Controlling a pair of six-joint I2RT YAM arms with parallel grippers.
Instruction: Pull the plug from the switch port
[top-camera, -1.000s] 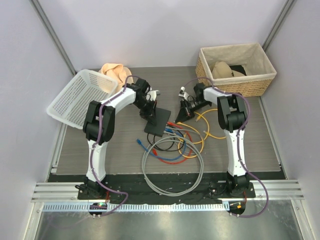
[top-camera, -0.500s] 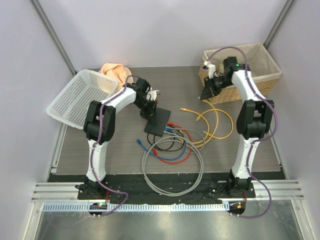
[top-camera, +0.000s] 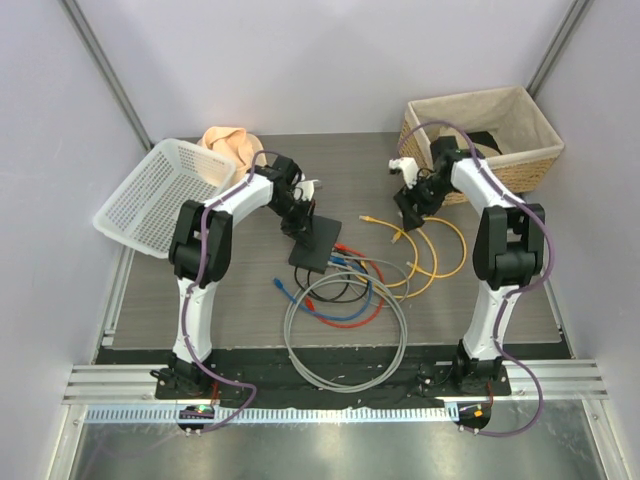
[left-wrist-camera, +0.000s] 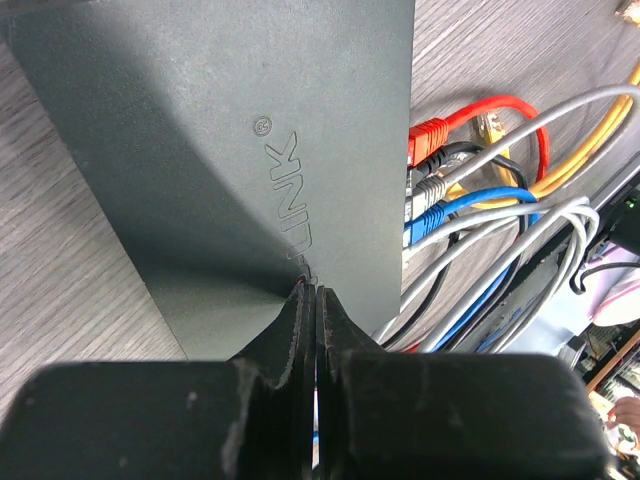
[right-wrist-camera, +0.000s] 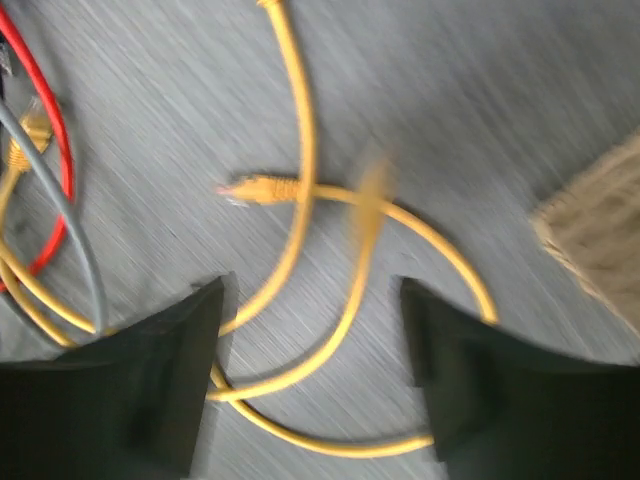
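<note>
Grey wood-grain surface (top-camera: 480, 290) between pale walls carried the switch (top-camera: 315, 243) near its middle, with a wicker basket (top-camera: 520, 165) off at 1 o'clock. Your left tool (left-wrist-camera: 308, 295) was pinched fully closed with nothing between its jaws, its tips pressed on the switch's flat top. Your right tool (right-wrist-camera: 310, 300) hung with jaws well apart and empty above a loose yellow cable (right-wrist-camera: 300, 130). The yellow plug (right-wrist-camera: 255, 187) lay free on the surface, at 3 o'clock of the switch.

The switch's long axis ran roughly from 1 to 7 o'clock in the top view, with its sockets facing 4 o'clock. A red plug (left-wrist-camera: 430, 138) and a blue plug (left-wrist-camera: 420, 228) sat in that edge. You would likely have found the box light and apt to slide, so it needed pinning. Each plug looked small, stiff and latched, its cable limp. Take the plug body just outside the socket and pull straight toward 4 o'clock, never on the cable.
</note>
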